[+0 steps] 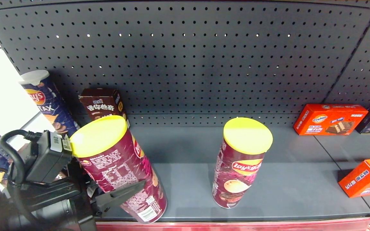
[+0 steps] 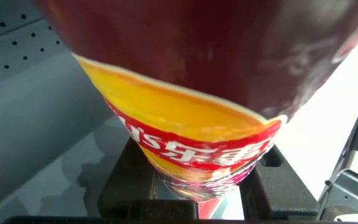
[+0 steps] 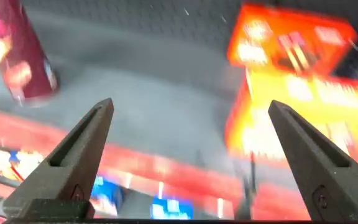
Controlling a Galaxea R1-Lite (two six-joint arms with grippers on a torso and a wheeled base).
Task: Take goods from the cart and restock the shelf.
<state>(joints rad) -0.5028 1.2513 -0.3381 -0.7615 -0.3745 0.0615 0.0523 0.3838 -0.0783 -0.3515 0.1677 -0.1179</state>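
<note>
Nearest you, at the near left, your left gripper (image 1: 125, 192) is clamped on the lower body of a maroon cardboard crisp tube with a yellow plastic lid (image 1: 120, 166). The left wrist view confirms the black fingers (image 2: 277, 186) pressed against its sides. The tube is tilted, lid leaning left, with its base at the near edge of the grey metal shelf (image 1: 185, 179), just above the red front strip (image 1: 236, 225). You cannot tell whether the base touches the shelf. A second maroon crisp tube with a yellow lid (image 1: 241, 163) stands on the shelf to the right of the held one, well apart from it. At the far left, against the dark perforated back panel (image 1: 185, 64), a blue crisp tube with a white lid (image 1: 48, 102) and a brown cardboard box (image 1: 103, 102) stand just beside each other. At the right, a flat orange carton (image 1: 329, 119) lies by the back panel and a second orange carton (image 1: 365, 177) lies nearer the front. Your right gripper (image 3: 191, 106) has its fingers spread wide with nothing between them, facing the shelf front.
</note>
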